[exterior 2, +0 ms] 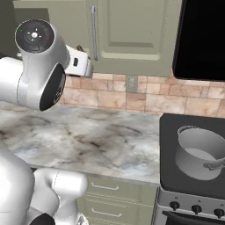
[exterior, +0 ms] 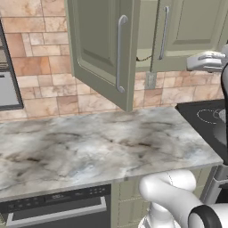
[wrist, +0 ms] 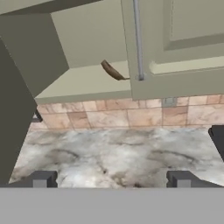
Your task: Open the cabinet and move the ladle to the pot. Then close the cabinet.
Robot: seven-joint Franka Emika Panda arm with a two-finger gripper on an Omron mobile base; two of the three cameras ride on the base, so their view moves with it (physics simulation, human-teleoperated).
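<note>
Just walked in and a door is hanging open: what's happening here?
The arm has the left cabinet door swung open. Its gripper is open and empty, facing the shelf where the ladle lies, partly behind the shut right door. The pot sits on the stove, without the ladle.

Glossy white rounded arm (exterior 2: 39, 70), black joint rings, dark round cap with dots

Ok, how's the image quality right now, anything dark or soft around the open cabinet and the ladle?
Hand view: cabinet interior evenly lit, the ladle a dark, slightly soft shape on the shelf, partly behind the shut door. Left base view: the opening is a narrow shaded gap. Right base view: even light, pot clear, no glare.
</note>
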